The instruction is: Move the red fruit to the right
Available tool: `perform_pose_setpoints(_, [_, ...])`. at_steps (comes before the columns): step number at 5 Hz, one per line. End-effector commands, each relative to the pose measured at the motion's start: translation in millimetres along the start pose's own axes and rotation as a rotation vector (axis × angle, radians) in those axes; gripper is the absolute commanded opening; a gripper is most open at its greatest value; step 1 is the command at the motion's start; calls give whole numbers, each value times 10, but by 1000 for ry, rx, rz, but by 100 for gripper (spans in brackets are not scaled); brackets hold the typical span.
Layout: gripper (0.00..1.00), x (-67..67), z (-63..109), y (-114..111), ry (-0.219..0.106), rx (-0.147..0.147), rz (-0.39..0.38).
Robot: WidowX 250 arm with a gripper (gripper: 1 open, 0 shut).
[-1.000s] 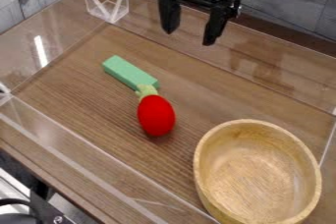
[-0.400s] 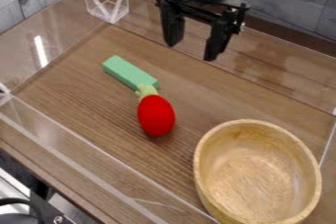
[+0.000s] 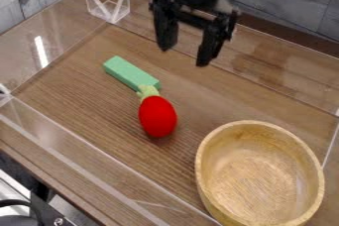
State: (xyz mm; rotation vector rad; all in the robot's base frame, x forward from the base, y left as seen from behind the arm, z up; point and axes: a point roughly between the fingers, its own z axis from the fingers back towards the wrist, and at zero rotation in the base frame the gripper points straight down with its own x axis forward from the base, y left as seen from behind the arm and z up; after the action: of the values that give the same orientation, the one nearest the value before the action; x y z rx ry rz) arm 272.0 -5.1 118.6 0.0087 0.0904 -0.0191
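Observation:
The red fruit (image 3: 158, 116) lies on the wooden table, a small bright red egg shape with a yellow-green cap (image 3: 151, 92) at its far end. That cap touches the near end of a flat green block (image 3: 130, 72). My gripper (image 3: 184, 54) hangs above and behind the fruit, pointing straight down. Its two black fingers (image 3: 165, 34) stand wide apart with nothing between them. It is clear of both the fruit and the block.
A wooden bowl (image 3: 260, 173) stands at the front right, close to the fruit. Clear plastic walls (image 3: 54, 47) ring the table, with a folded clear piece (image 3: 107, 5) at the back left.
The gripper has come a little nearer and lower, drifting left toward the fruit, with a slight roll. Its fingers stayed open. The fruit, block and bowl have not moved.

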Motion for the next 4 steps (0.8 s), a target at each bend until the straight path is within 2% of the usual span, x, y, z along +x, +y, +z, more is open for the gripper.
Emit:
perform_pose_setpoints(1, [100,-168,-26,156,-77,-10,130])
perform_pose_setpoints(2, [100,-313,-131,322,-115,-36,269])
perform_pose_setpoints(3, [100,-379,-247,375,-133,-70,360])
perform_pose_setpoints(4, [100,-306,-283,314,-154,-89,365])
